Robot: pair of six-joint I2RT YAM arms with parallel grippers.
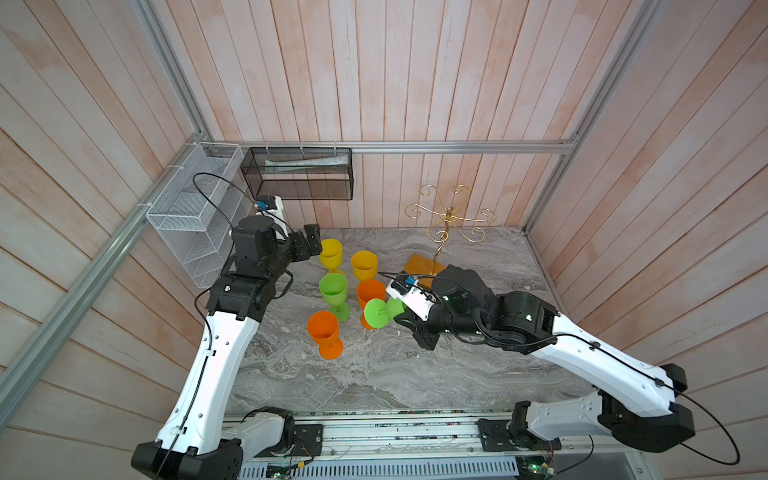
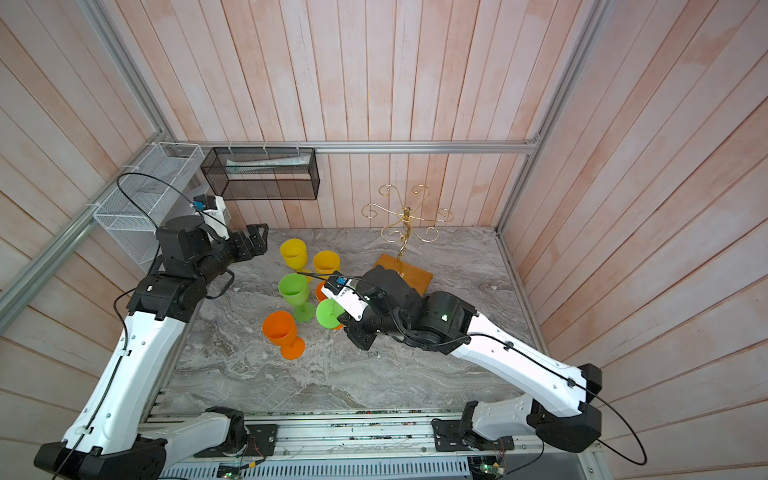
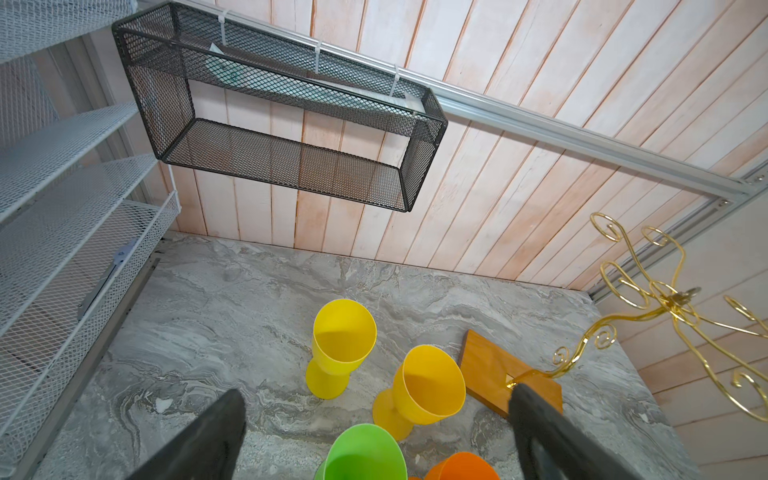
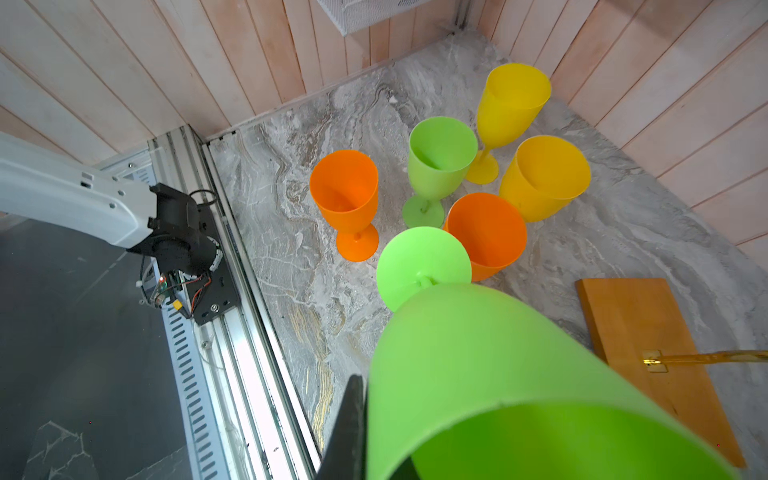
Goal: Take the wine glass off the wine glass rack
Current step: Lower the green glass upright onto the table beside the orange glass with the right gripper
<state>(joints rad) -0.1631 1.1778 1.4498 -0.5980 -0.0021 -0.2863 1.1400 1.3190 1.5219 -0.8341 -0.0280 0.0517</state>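
The right gripper (image 1: pixel 402 316), mid-frame, pinches one tilted lime-green plastic wine glass (image 1: pixel 377 313) beside five upright glasses, one green (image 1: pixel 333 289), two orange (image 1: pixel 323 328) (image 1: pixel 370 291), two yellow (image 1: pixel 331 251) (image 1: pixel 364 264), then the left gripper (image 1: pixel 313 241), fingers spread, and, upper right of centre, one gold wire wine glass rack (image 1: pixel 449 214).

The white-and-black left arm (image 1: pixel 216 345) stands bent at the elbow, left jaws spread wide and empty, while the matching right arm (image 1: pixel 602 357) reaches toward the middle, right jaws clamped on a lime-green plastic wine glass (image 1: pixel 376 314) held sideways.
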